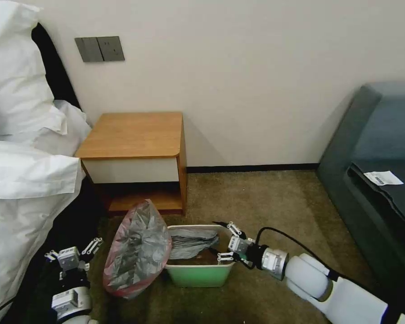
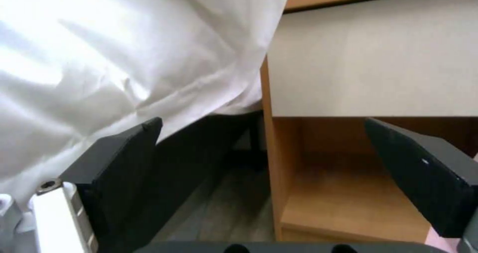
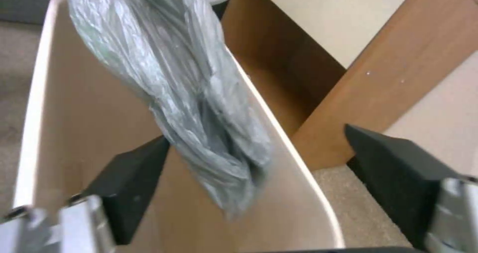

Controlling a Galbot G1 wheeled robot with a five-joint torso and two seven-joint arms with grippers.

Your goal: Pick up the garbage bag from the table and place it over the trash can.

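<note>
Bag half in the bin, both arms low on the carpet.

You have the white bedding point(image 1: 18, 180) filling the left, with the nightstand point(image 1: 135, 135) against the far wall, its surface bare. Near it on the carpet point(image 1: 265, 202) stands the green trash can point(image 1: 200, 274). The garbage bag point(image 1: 137, 252) bulges upright at the bin's left side, one grey fold draped over the cream rim into the inside. Your right gripper point(image 1: 224, 240) sits at the bin's right end, jaws wide, straddling its far wall. Your left gripper point(image 1: 74, 254) hovers left of the bag beside the bedding, jaws wide, holding nothing.
</note>
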